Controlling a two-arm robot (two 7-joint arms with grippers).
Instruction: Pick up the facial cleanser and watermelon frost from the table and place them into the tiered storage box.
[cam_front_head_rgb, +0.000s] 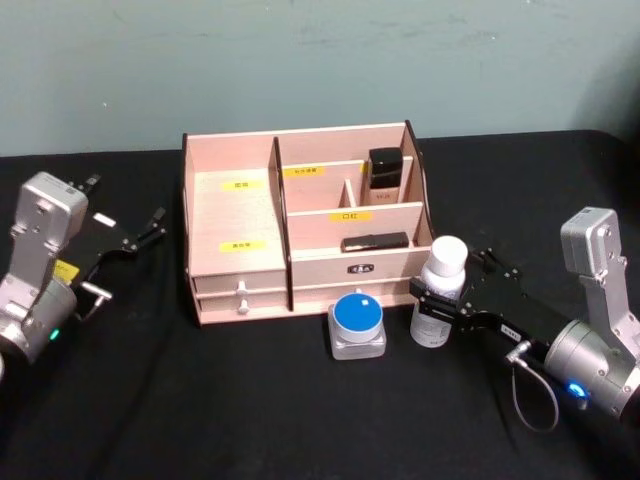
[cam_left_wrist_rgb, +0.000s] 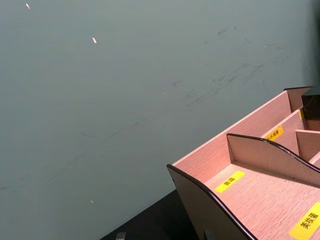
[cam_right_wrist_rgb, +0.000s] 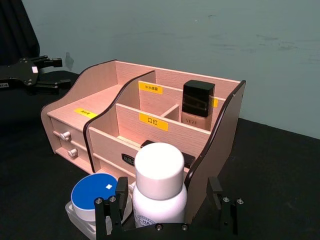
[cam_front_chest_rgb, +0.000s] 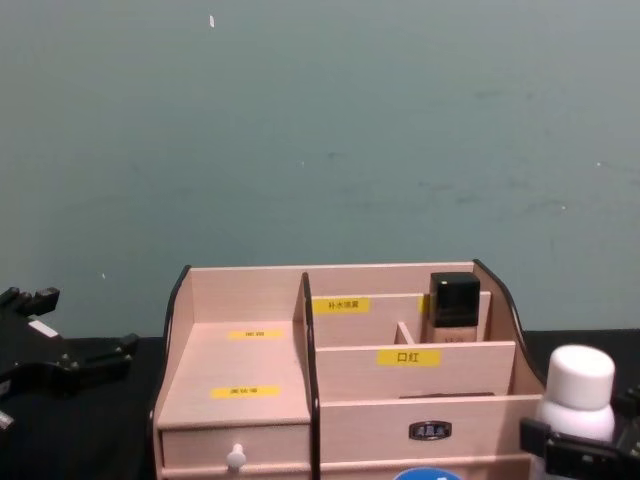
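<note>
White-capped bottle (cam_front_head_rgb: 442, 262), just right of the tiered storage box (cam_front_head_rgb: 235, 215), sits between the right gripper's (cam_front_head_rgb: 441, 305) spread jaws, which should next close and lift; left gripper (cam_front_head_rgb: 128, 255) idles wide left of the box.

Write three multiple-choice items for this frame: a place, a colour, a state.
1. Where does the white-capped bottle stand? A) in the drawer B) on the table, right of the blue-lidded jar C) in a back compartment
2. What colour is the cap of the flask inside the tiered storage box? A) red B) white C) black
3. How is the right gripper? A) open, straddling the white-capped bottle B) shut on the jar C) raised above the box
B: it stands beside the jar, before the box. C: the flask's cap is black. A: a gap shows beside the bottle.
</note>
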